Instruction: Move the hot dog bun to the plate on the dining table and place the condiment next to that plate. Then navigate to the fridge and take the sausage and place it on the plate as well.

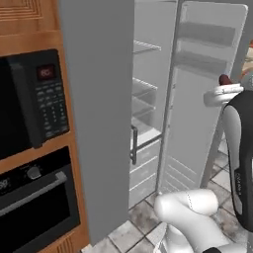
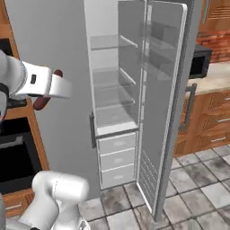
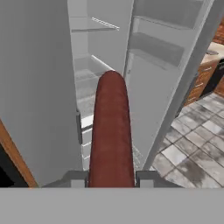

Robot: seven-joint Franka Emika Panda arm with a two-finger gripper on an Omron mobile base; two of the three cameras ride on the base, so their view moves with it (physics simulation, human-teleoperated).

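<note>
— Closest to the hand camera is the slim dark reddish-brown sausage (image 3: 111, 131); it stands out straight between the two small dark fingers of the claw (image 3: 111, 178), which is clamped on it from both sides.

— And where is this, in the room?

— Before the tall grey flat-fronted fridge (image 2: 54, 45). Its right door (image 2: 164, 103) is swung open, and the white inside with glass shelves (image 2: 112, 76) and drawers (image 2: 116, 155) looks empty. From the right base view the claw (image 2: 45, 90) hangs outside the fridge, with the sausage ends showing above and below the white wrist. A black microwave (image 1: 32, 96) and an oven (image 1: 34, 197) are to the left.

— So how much of the task is done?

— I judge the sausage is taken out. Whether the bun and the condiment are already placed, I cannot tell from here. What is left is to drive to the dining surface and lay the sausage on the red-rimmed plate.
</note>
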